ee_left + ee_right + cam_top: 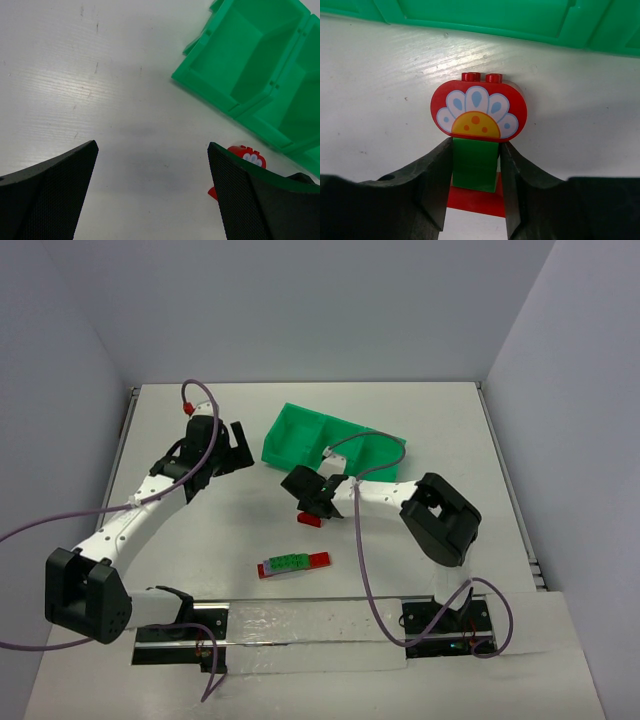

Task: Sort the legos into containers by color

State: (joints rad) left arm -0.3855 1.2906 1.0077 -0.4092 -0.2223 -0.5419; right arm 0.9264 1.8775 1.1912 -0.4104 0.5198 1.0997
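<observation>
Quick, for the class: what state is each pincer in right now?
Left pincer: open, holding nothing.
Right pincer: closed on the lego stack, at its green brick.

Green three-bin tray (285, 452) at 12 o'clock. Flower-topped stack (478, 112), red-green-red, at its 6. Red-green strip (293, 564), maybe lavender underneath, lies flat nearer 6.

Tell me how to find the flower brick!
Find the green tray. Just in front of it, the right gripper pinches a green brick. The flower brick sits on top: red, rounded, with white petals, unlike the plain stack lying loose.
</observation>
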